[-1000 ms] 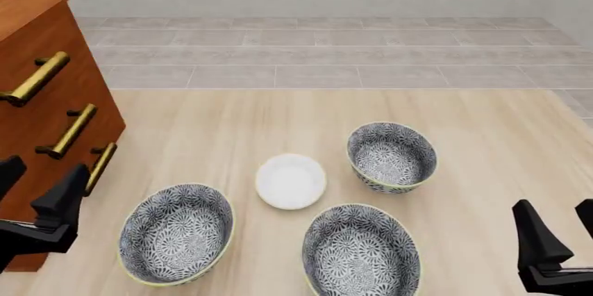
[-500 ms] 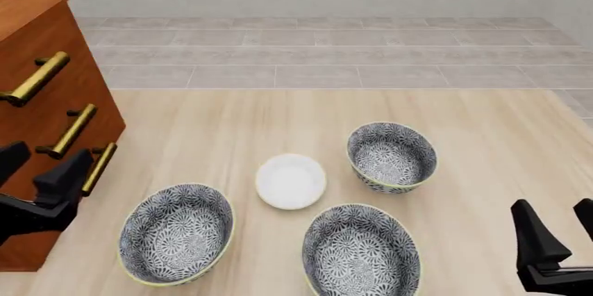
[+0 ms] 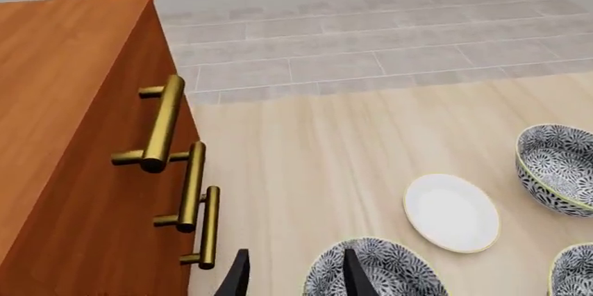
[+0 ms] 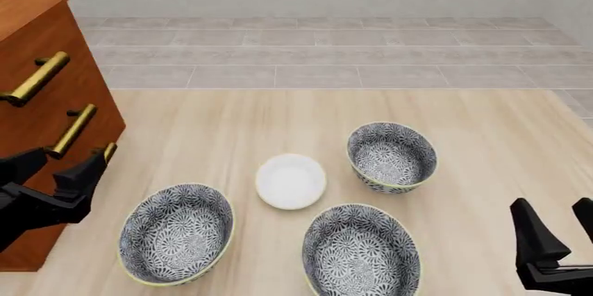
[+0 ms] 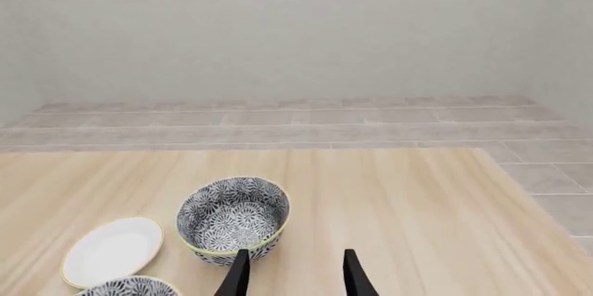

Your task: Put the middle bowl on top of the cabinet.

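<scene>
1. The middle bowl (image 4: 362, 253) sits on the pale wood-grain table (image 4: 278, 122) at the near edge of the front view, partly cut off by the frame. It is upright and nothing touches it.
2. The left patterned bowl (image 4: 176, 233) stands apart from it on one side. The small white dish (image 4: 291, 181) lies just beyond the gap between these two bowls.
3. A darker patterned bowl (image 4: 392, 156) stands farther back, to the right of the dish, and is clear of both.
4. The cabinet (image 4: 42, 101) rises at the table's left edge. It is reddish-brown wood with a flat top and three brass bar handles (image 3: 190, 186) slanting down its front.
5. The left gripper (image 4: 54, 171) hangs in front of the cabinet's lower corner, near the lowest handle. Its black fingers are spread and hold nothing.
6. The left patterned bowl lies between the left gripper and the middle bowl.
7. The right gripper (image 4: 559, 230) is low at the right edge, well apart from every bowl. Its fingers are parted and empty.
8. All three bowls are deep and round, with a grey-and-white floral pattern inside and out and thin yellow-green rims. The dish is shallow, plain and smooth.
9. Grey tiled floor (image 4: 371, 53) lies beyond the table, up to a plain wall.
</scene>
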You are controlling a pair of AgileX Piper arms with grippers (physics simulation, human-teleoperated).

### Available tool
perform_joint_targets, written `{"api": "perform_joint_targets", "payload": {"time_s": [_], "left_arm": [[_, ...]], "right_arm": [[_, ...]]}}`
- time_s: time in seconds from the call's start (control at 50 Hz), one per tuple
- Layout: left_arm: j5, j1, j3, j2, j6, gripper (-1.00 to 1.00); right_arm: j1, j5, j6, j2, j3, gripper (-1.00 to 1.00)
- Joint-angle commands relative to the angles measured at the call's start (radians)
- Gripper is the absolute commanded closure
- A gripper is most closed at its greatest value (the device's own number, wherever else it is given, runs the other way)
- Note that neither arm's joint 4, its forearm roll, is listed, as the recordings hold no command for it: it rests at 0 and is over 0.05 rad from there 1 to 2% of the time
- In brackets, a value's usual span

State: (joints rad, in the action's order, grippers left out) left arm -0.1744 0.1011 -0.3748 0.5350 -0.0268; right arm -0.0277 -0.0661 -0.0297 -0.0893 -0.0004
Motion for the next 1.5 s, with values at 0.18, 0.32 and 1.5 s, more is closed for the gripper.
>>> {"api": "perform_joint_targets", "payload": {"time_s": [0.18,0.32,1.5], "left_arm": [[0.019,-0.016,0.035,0.065,0.015,-1.00],[0.031,-0.015,0.057,0.071,0.021,-1.00],[0.436,-0.011,0.301,0.399,0.100,-1.00]], "right_arm": [[-0.001,-0.013,-0.006,-0.015,0.000,-1.00],[-0.002,-0.011,-0.005,-0.013,0.000,-1.00],[-0.013,-0.029,0.001,-0.036,0.000,-1.00]]}}
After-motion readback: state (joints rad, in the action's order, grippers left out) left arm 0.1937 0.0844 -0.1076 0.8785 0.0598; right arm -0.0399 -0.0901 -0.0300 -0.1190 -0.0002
